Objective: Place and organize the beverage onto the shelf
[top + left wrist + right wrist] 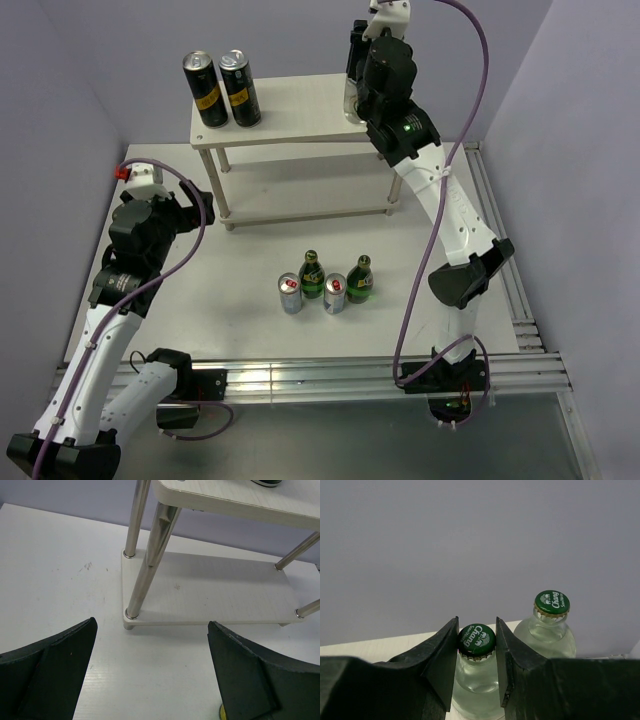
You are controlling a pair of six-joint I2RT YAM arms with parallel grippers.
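A clear glass bottle (476, 682) is gripped by the right tool (476, 626) at the pale two-tier shelf (295, 112); dark green glass bottles (311, 277) (360, 283) and red-topped silver cans (289, 294) (335, 294) are left unshelved, the left tool (152, 625) agape.

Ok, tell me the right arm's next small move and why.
Probably open the right gripper: its jaws pinch the cap of a clear bottle that seems to stand on the shelf beside the second clear bottle. Its base is hidden, so this is a guess.
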